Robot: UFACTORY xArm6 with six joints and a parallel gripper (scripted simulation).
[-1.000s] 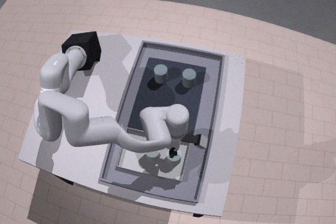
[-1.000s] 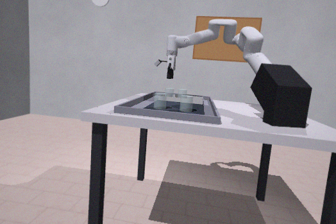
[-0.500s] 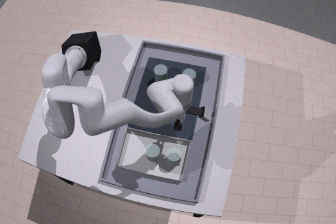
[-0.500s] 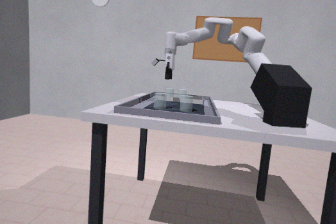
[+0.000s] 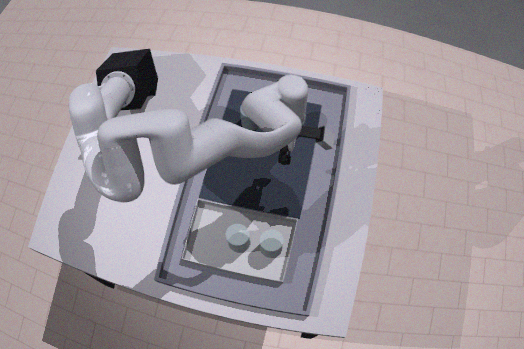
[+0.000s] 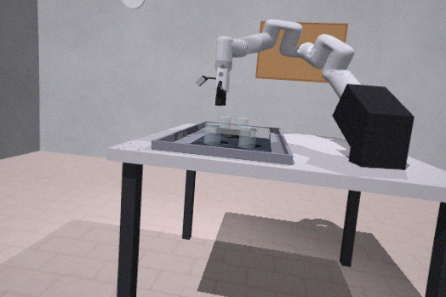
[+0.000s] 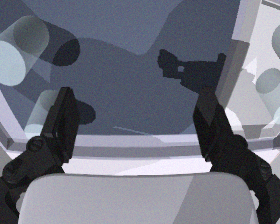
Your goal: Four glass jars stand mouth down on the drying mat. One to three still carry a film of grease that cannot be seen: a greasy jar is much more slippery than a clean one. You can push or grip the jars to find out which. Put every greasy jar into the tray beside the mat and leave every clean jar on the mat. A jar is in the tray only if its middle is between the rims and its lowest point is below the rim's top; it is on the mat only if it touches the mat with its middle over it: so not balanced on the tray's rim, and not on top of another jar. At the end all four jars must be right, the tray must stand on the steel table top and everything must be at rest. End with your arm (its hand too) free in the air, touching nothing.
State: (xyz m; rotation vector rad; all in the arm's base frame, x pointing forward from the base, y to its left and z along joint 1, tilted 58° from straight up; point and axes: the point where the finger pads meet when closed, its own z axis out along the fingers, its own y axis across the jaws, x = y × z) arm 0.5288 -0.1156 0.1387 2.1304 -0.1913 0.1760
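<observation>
My gripper (image 5: 285,157) (image 6: 220,99) (image 7: 136,101) is open and empty, high above the dark drying mat (image 5: 300,190) (image 7: 138,50), near its middle. Two glass jars (image 5: 237,236) (image 5: 271,240) stand mouth down side by side in the pale tray (image 5: 210,257); in the side view they are the far pair (image 6: 225,122) (image 6: 242,122). Two more jars (image 6: 212,136) (image 6: 247,137) stand on the mat. My arm hides most of them from above; only an edge of one jar (image 5: 244,117) shows. The wrist view shows them at the left (image 7: 16,51) (image 7: 43,108) and the tray (image 7: 260,26) at the right.
Mat and tray lie inside a grey rimmed frame (image 5: 336,155) (image 6: 221,152) on the steel table top (image 5: 125,235) (image 6: 315,166). The arm's black base block (image 5: 127,71) (image 6: 374,128) stands at one table corner.
</observation>
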